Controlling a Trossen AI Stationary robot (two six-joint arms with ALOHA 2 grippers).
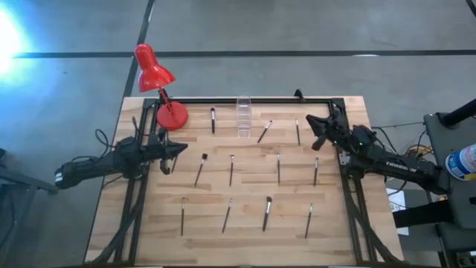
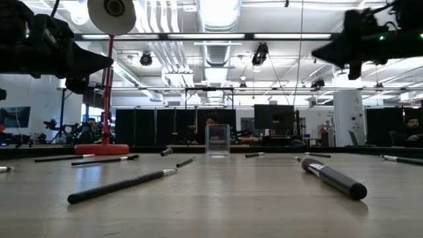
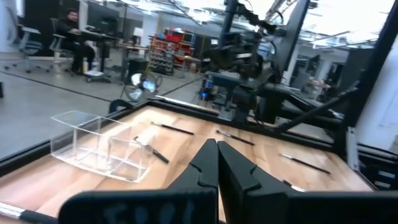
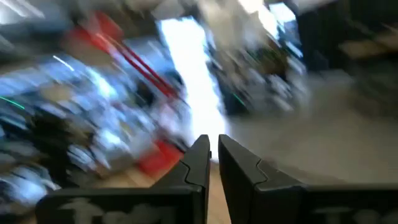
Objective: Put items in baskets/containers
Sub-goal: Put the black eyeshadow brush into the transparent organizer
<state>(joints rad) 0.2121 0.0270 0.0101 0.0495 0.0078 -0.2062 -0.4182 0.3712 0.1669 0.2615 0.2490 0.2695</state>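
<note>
12 or so brushes (image 1: 230,170) scattered flat on the table (image 1: 335,231), all outside the clear holder (image 1: 243,116). Left of that holder, left gripper (image 1: 181,149), fingers pressed together, empty. Right of it, right gripper (image 1: 312,120), nearly closed, empty.

**Where my four cameras sit**

My high view looks straight down on the whole table (image 1: 245,201). My low view sits at tabletop level, facing across it into the room. Each wrist view looks forward past its own fingers. High, low and left wrist views share the holder (image 1: 243,116), near the far edge.
</note>
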